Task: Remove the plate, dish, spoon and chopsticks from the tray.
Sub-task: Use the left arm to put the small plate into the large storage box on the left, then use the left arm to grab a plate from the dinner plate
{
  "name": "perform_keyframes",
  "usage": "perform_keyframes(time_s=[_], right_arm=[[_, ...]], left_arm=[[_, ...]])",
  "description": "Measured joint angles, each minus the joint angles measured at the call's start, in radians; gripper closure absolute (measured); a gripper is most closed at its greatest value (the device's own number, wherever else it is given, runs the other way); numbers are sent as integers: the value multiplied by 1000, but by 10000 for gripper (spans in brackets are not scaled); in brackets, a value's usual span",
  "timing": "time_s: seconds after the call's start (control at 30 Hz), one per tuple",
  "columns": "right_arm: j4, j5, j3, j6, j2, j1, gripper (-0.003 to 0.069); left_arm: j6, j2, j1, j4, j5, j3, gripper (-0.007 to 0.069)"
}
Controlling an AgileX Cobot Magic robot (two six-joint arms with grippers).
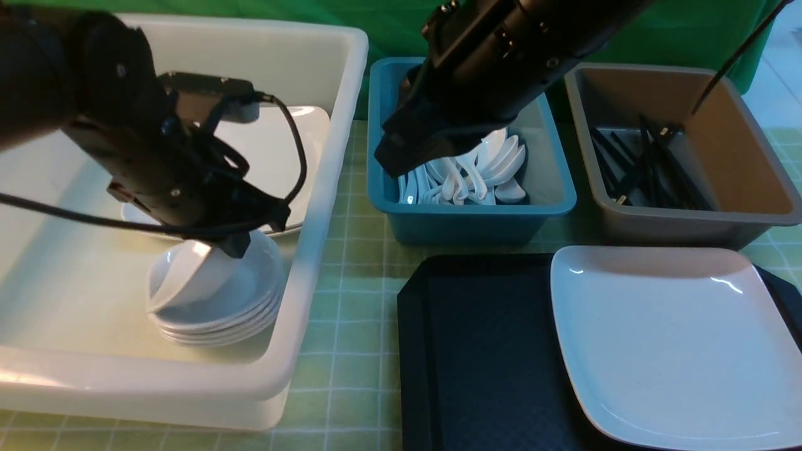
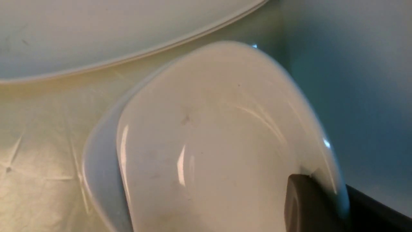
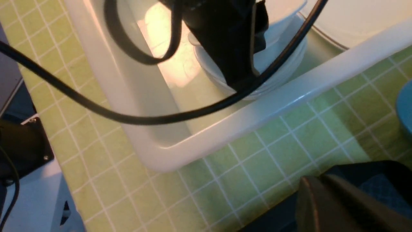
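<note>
- We see the left pincer (image 1: 237, 245) low inside a large smooth white plastic tub (image 1: 326, 188). Its dark finger (image 2: 302, 203) lies against the inside of a small deep glossy white dish (image 1: 188, 275), with the rim between the fingers. They are closed on it.
- That dish sits tilted on a stack of matching small white dishes (image 1: 219, 319) in the tub. Large flat white plates (image 1: 276, 150) lie beside the stack.
- The right pincer (image 1: 391, 160) hangs over a blue rectangular plastic bin (image 1: 551, 200) with its jaws together, and we see nothing in them.
- Glossy white ceramic soup spoons (image 1: 476, 175) with deep oval bowls are heaped in the blue bin.
- Thin black chopsticks (image 1: 645, 169) lie crisscrossed in a grey-brown square bin (image 1: 752, 188).
- The large glossy white square plate (image 1: 677, 338), with rounded corners and a shallow rim, rests on the right part of the black textured plastic tray (image 1: 482, 351).
- The bench carries a green checked cloth (image 1: 357, 263) under everything.
</note>
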Motion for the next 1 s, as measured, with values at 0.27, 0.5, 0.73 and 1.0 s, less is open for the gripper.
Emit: perform_keyframes(time_s=[0.27, 0.5, 0.73, 1.0], right_arm=[[-104, 4, -4, 9, -19, -3, 660], [-272, 2, 42, 58, -176, -148, 660], [-299, 1, 376, 76, -448, -471, 660], [-306, -10, 744, 84, -674, -730, 660]], left_arm=[[-1, -7, 0, -57, 42, -61, 212], [-69, -49, -104, -73, 125, -300, 155], [-68, 116, -372, -186, 95, -490, 596], [-64, 502, -450, -260, 93, -727, 601]])
